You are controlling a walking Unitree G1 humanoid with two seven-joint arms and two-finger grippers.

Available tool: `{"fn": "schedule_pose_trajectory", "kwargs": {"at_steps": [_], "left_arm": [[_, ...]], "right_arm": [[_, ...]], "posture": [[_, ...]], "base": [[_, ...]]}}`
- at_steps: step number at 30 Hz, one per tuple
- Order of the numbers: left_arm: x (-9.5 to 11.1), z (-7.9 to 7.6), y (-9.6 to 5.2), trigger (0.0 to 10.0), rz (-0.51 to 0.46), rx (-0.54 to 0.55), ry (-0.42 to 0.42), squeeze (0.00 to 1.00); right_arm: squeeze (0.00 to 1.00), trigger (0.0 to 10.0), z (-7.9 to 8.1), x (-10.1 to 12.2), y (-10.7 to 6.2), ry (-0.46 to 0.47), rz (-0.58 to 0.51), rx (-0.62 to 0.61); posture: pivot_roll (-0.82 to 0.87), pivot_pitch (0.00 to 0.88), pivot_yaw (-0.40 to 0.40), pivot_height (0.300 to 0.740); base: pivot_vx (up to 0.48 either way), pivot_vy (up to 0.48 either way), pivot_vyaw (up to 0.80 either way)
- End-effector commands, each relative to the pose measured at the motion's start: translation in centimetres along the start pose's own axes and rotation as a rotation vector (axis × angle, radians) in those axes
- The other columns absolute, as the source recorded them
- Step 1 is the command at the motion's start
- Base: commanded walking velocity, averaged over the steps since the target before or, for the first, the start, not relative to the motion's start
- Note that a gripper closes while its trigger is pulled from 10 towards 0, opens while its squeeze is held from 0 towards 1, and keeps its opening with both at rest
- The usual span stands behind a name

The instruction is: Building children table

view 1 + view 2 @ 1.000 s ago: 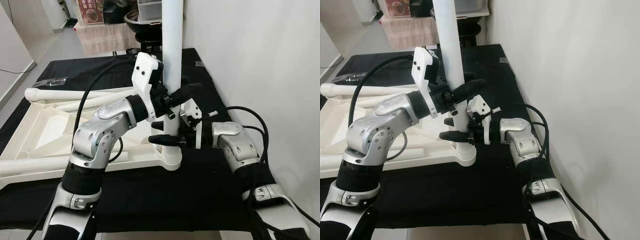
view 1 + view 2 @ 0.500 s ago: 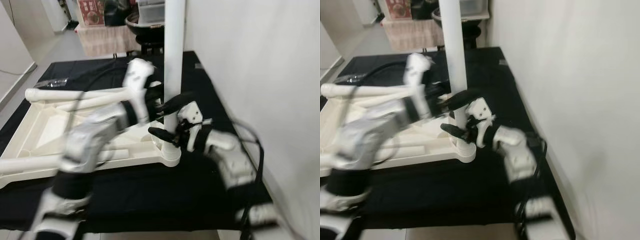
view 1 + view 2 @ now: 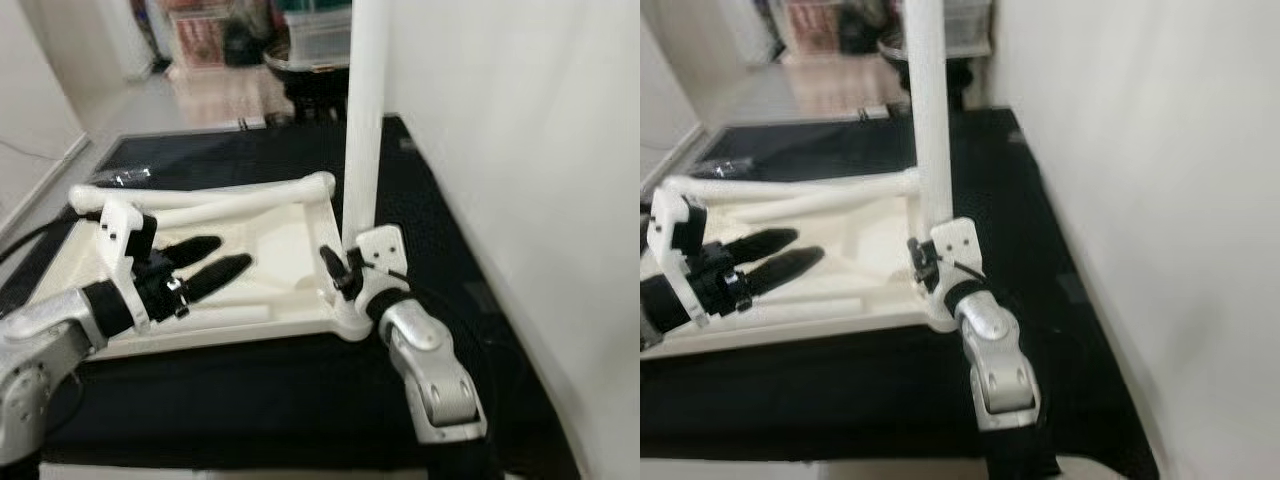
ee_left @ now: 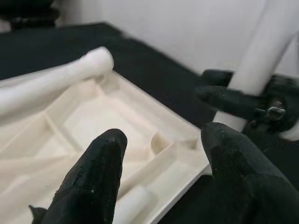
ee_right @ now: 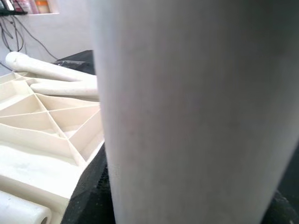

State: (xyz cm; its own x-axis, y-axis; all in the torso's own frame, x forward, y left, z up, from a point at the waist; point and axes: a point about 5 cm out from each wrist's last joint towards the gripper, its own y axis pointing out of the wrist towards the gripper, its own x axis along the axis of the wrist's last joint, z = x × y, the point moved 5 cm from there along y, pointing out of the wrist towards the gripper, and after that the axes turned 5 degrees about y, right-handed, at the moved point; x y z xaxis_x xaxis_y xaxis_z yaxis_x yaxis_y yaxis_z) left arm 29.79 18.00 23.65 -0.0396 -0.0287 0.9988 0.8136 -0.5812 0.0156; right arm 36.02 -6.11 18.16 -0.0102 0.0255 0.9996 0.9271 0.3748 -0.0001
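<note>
Your right gripper [image 3: 335,268] has its jaws clamped around the upright table leg [image 3: 362,130], low down, just above the corner socket [image 3: 352,318] of the upturned tabletop [image 3: 275,240]. That's the step as I read it: seating this leg in its corner. Keep the leg dead vertical while you push or twist, because a long smooth tube gripped that low will want to lever sideways. I'd bring the left gripper [image 3: 205,265] back to steady it higher up; it hovers over the middle of the tabletop with its jaws apart, holding nothing.

The tabletop lies underside up on a black cloth [image 3: 300,390] that covers a raised surface beside a white wall [image 3: 520,150]. A second leg [image 3: 200,192] lies along the far edge of the tabletop, and another leg rests near the front edge.

Materials:
- Everything table-related is cream moulded plastic, slightly glossy. The legs are plain round tubes with rounded ends.
- The right wrist view shows the underside is a grid of thin diagonal ribs [image 5: 42,116]. Stiff, but light, so the whole slab can skid on the cloth if you shove sideways.
- Black finger pads [image 4: 93,182] on the left gripper look matte and rubbery, decent grip on slick plastic I'd guess.

Push straight down, not across.
</note>
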Motion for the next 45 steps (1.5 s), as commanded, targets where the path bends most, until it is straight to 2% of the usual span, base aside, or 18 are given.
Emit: {"fn": "schedule_pose_trajectory", "kwargs": {"at_steps": [1,2,5,6,11,13,15,18,19,20,29,31,34,35,36,38,40,45], "left_arm": [[-1.4,0.1,0.1,10.0,0.018,0.041,-0.003,0.00],[-3.1,-0.4,0.3,10.0,0.038,0.056,-0.038,0.00],[-4.8,-1.3,0.5,10.0,0.067,0.059,-0.050,0.00],[-6.8,-3.9,0.9,10.0,0.087,-0.008,-0.065,0.00],[-7.8,-6.8,1.1,10.0,0.074,-0.114,-0.069,0.00],[-8.6,-9.9,1.2,10.0,0.053,-0.248,-0.070,0.00],[-9.3,-11.5,1.2,10.0,0.053,-0.329,-0.080,0.00],[-9.8,-12.6,1.3,10.0,0.052,-0.393,-0.088,0.00],[-10.1,-13.2,1.3,10.0,0.050,-0.432,-0.096,0.00],[-10.3,-13.2,1.4,10.0,0.045,-0.445,-0.103,0.00],[-10.8,-13.4,1.6,10.0,0.030,-0.412,-0.021,0.00],[-10.8,-12.8,1.9,10.0,0.015,-0.340,0.026,0.00],[-10.7,-12.4,1.9,10.0,0.011,-0.310,0.038,0.00],[-10.7,-11.8,2.0,10.0,0.003,-0.261,0.056,0.00],[-10.6,-11.4,2.0,10.0,-0.011,-0.220,0.068,0.00],[-10.6,-11.4,2.0,10.0,-0.011,-0.220,0.068,0.00],[-10.5,-10.4,1.6,10.0,-0.027,-0.142,0.083,0.00],[-10.9,-10.3,1.6,10.0,-0.022,-0.121,0.097,0.00]], "right_arm": [[1.00,10.0,0.0,-3.0,-0.2,0.070,0.132,0.078],[1.00,10.0,0.3,-1.3,-0.2,0.082,0.067,0.194],[1.00,10.0,0.3,0.3,-0.2,0.087,0.009,0.299],[0.00,10.0,-0.4,2.3,-0.5,0.081,-0.058,0.461],[0.00,10.0,-0.7,2.8,-0.8,0.029,-0.055,0.605],[0.00,10.0,-0.7,2.3,-0.7,-0.022,-0.010,0.738],[0.00,10.0,-0.6,2.0,-0.5,-0.018,0.025,0.795],[0.00,10.0,-0.6,1.8,-0.2,-0.013,0.051,0.840],[0.00,5.5,-0.6,1.5,0.1,-0.011,0.072,0.864],[0.00,0.0,-0.8,1.4,0.3,0.004,0.090,0.880],[0.00,0.0,-2.3,0.2,-0.5,0.037,0.143,0.922],[0.00,0.0,-4.0,-2.1,-1.0,0.018,0.180,0.767],[0.00,0.0,-4.6,-3.0,-1.2,0.004,0.194,0.697],[0.00,0.0,-5.5,-4.8,-1.5,-0.033,0.249,0.575],[0.00,0.0,-6.7,-6.8,-1.7,-0.050,0.304,0.317],[0.00,0.0,-6.7,-6.8,-1.7,-0.050,0.304,0.317],[0.00,0.0,-4.9,-9.1,-4.5,-0.015,0.351,0.061],[0.00,0.0,-5.2,-8.9,-4.4,-0.051,0.333,0.032]], "posture": [[-0.03,0.139,0.034,0.740],[-0.03,0.135,0.031,0.740],[-0.03,0.134,0.029,0.740],[-0.02,0.126,0.021,0.740],[-0.02,0.121,0.016,0.740],[-0.01,0.105,0.000,0.740],[0.00,0.101,-0.009,0.740],[0.00,0.093,-0.013,0.740],[0.00,0.091,-0.017,0.740],[0.01,0.087,-0.020,0.740],[-0.01,0.076,-0.022,0.740],[-0.04,0.077,-0.022,0.740],[-0.04,0.077,-0.022,0.740],[-0.05,0.086,-0.032,0.740],[-0.05,0.091,-0.032,0.740],[-0.05,0.091,-0.032,0.740],[-0.10,0.095,0.005,0.740],[-0.11,0.087,0.024,0.740]], "base": [[0.000,0.000,0.00],[0.000,0.000,0.00],[0.000,0.000,0.00],[0.000,0.000,0.00],[0.000,0.000,0.00],[0.000,0.000,0.00],[0.000,0.000,0.00],[0.000,0.000,0.00],[0.000,0.000,0.00],[0.000,0.000,0.00],[0.000,0.000,0.00],[0.000,0.000,0.00],[0.000,0.000,0.00],[0.000,0.000,0.00],[0.000,0.000,0.00],[0.000,0.000,0.00],[0.000,0.000,0.00],[0.000,0.000,0.00]]}}
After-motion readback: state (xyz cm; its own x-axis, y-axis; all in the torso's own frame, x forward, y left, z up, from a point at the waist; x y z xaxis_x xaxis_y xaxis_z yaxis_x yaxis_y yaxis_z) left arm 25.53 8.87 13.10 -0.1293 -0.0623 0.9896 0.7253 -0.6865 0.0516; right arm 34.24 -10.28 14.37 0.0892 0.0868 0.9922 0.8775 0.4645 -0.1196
